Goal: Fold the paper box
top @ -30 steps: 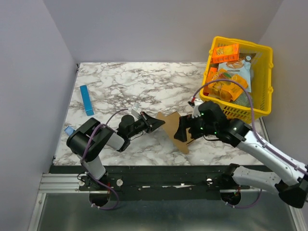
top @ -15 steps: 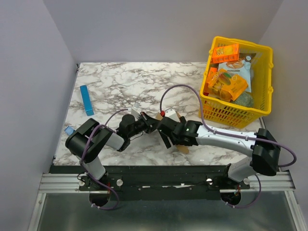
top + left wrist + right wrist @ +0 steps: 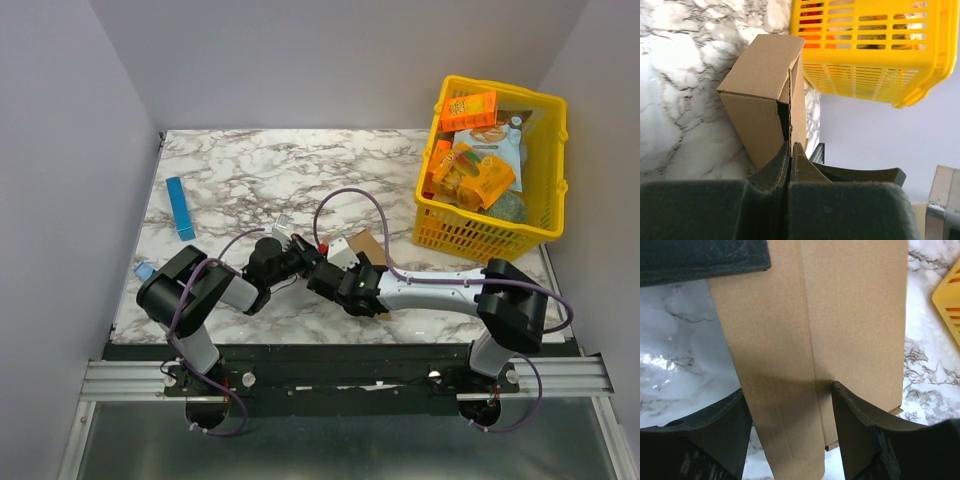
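The paper box (image 3: 366,245) is plain brown cardboard, partly folded, near the table's middle front. In the left wrist view the paper box (image 3: 762,95) stands as an open-ended sleeve, and my left gripper (image 3: 790,146) is shut on its lower edge. From above, the left gripper (image 3: 303,256) is at the box's left side. My right gripper (image 3: 337,278) reaches in from the right, low across the box. Its fingers (image 3: 852,420) stand apart on either side of a creased panel of the paper box (image 3: 805,325), the tips close against the cardboard; the right gripper (image 3: 787,390) is open.
A yellow basket (image 3: 556,125) of orange snack packs stands at the back right, close behind the box; the same basket (image 3: 920,60) fills the top of the left wrist view. A slim blue bar (image 3: 180,207) lies at the far left. A small blue object (image 3: 143,270) sits by the left edge.
My right arm has swung left across the table and lowered onto the box, and its jaws have narrowed. The cardboard is now more folded up. The left gripper has kept its hold.
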You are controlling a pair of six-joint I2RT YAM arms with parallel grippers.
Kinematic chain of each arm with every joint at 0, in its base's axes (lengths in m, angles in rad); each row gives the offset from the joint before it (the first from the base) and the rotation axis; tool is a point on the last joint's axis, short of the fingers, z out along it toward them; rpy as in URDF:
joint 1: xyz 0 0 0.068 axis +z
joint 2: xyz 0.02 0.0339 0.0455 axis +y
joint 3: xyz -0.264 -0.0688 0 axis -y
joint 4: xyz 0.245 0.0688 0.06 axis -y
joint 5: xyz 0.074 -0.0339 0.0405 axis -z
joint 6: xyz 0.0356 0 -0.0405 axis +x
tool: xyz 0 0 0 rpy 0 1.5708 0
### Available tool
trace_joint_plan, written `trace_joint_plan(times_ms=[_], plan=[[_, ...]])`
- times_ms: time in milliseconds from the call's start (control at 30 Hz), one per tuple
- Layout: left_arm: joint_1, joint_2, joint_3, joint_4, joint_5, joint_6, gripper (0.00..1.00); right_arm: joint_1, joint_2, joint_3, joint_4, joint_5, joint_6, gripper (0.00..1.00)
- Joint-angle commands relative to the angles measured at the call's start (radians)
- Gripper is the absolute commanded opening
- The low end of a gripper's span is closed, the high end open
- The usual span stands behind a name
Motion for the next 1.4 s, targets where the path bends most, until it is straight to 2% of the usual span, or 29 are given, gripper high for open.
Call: trace_joint_plan(times_ms=[0, 33, 233, 267, 333, 367, 467, 633, 733, 900, 1033, 1200, 1367], plan=[[-0.006, 0.008, -0.001, 0.016, -0.007, 0.003, 0.04, 0.003, 0.082, -0.021, 0.001, 0.089, 0.079, 0.66], [-0.006, 0.014, -0.004, 0.022, -0.006, 0.001, 0.05, 0.004, 0.091, -0.023, -0.002, 0.100, 0.084, 0.65], [0.012, 0.036, -0.045, 0.089, 0.011, -0.017, 0.32, 0.003, 0.125, -0.025, -0.034, 0.126, 0.124, 0.54], [0.020, 0.039, -0.053, 0.098, 0.014, -0.022, 0.43, 0.004, 0.125, -0.026, -0.034, 0.125, 0.124, 0.52], [0.044, 0.034, -0.071, 0.115, 0.023, -0.020, 0.55, 0.004, 0.121, -0.035, -0.030, 0.119, 0.124, 0.46], [0.053, 0.033, -0.079, 0.120, 0.026, -0.019, 0.64, 0.003, 0.119, -0.037, -0.028, 0.117, 0.124, 0.43], [0.082, 0.001, -0.094, 0.097, 0.033, 0.013, 0.76, 0.004, 0.110, -0.038, -0.022, 0.100, 0.105, 0.32], [0.112, -0.148, -0.067, -0.154, 0.014, 0.168, 0.83, 0.004, 0.087, -0.034, -0.016, 0.033, 0.042, 0.11], [0.135, -0.240, -0.050, -0.302, -0.007, 0.234, 0.84, 0.004, 0.050, -0.032, -0.022, -0.018, 0.003, 0.05], [0.196, -0.343, -0.047, -0.450, -0.023, 0.326, 0.86, 0.001, -0.066, -0.021, -0.043, -0.111, -0.050, 0.01], [0.234, -0.415, -0.057, -0.511, -0.024, 0.363, 0.87, -0.029, -0.155, -0.028, -0.034, -0.267, -0.102, 0.00], [0.279, -0.496, -0.079, -0.534, -0.020, 0.397, 0.88, -0.092, -0.238, -0.018, -0.022, -0.438, -0.194, 0.00], [0.311, -0.599, -0.123, -0.492, 0.011, 0.434, 0.91, -0.199, -0.319, -0.006, -0.005, -0.678, -0.269, 0.00]])
